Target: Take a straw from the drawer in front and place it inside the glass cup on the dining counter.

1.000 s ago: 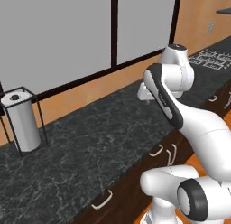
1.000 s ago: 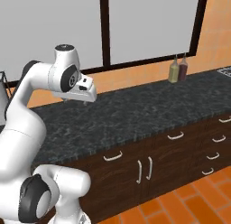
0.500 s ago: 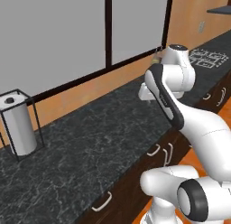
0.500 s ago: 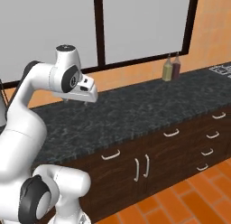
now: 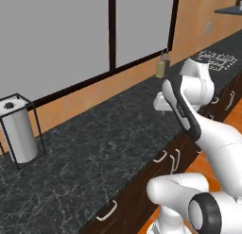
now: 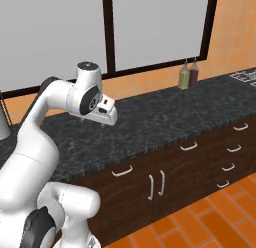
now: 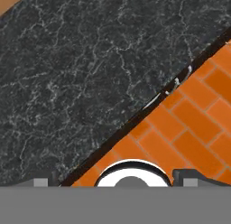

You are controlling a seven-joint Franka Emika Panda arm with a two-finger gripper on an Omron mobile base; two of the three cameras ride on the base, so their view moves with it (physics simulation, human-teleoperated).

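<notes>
My gripper hangs above the black speckled granite counter, near its front edge, also seen from the other side. In the hand view its two fingertips stand far apart at the bottom, open with nothing between them, above granite and orange floor tiles. Below the counter run dark brown drawers with curved silver handles, all shut: a wide drawer and another. The straw, the glass cup and the dining counter are out of view.
A paper towel roll in a black wire holder stands at the counter's left. Two sauce bottles stand by the window at the right. Narrow stacked drawers and a double cabinet door front the counter. A stove top lies far right.
The whole picture has shifted a little leftward in both base views, so the base has moved. The arm has moved a little and the gripper stays open.
</notes>
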